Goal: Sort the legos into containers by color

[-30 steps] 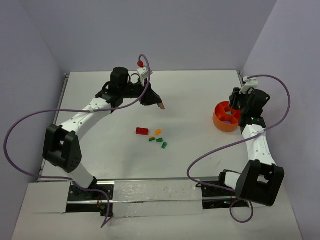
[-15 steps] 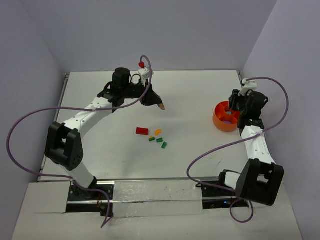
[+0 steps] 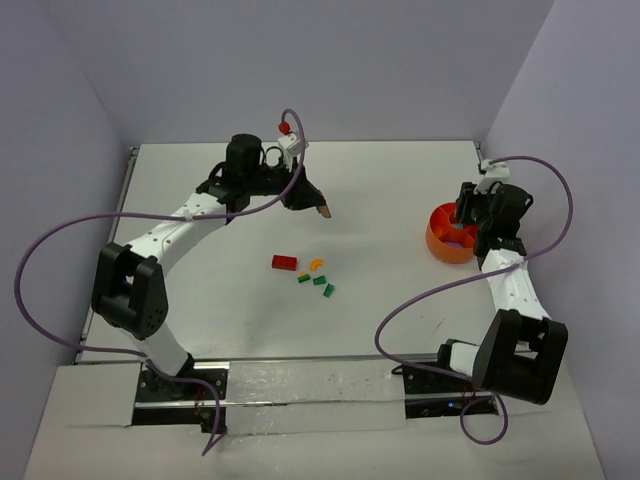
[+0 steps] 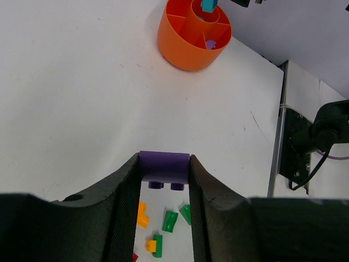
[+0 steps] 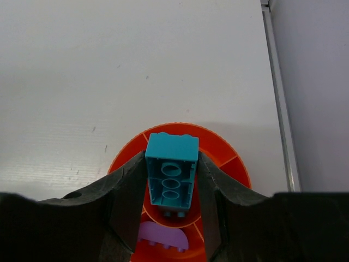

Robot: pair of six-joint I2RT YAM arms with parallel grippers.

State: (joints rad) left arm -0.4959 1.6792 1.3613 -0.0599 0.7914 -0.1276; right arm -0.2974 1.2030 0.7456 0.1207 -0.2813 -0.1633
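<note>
My left gripper (image 4: 164,164) is shut on a purple lego (image 4: 164,167), held above the table; from above, the gripper (image 3: 322,210) hangs behind the loose pile. On the table lie a red lego (image 3: 284,263), a curved orange lego (image 3: 316,265) and three green legos (image 3: 320,281). My right gripper (image 5: 172,162) is shut on a teal lego (image 5: 172,170) right over the middle of the orange container (image 5: 218,142), a round divided bowl (image 3: 450,243). A pale purple piece (image 5: 161,234) lies in one compartment.
The bowl (image 4: 192,35) stands near the table's right edge, where a metal rail (image 5: 278,93) runs beside the wall. Purple cables loop off both arms. The right arm's base (image 4: 322,131) sits at the near edge.
My right wrist has come down slightly over the bowl, the teal lego still between its fingers. My left gripper holds about the same place.
</note>
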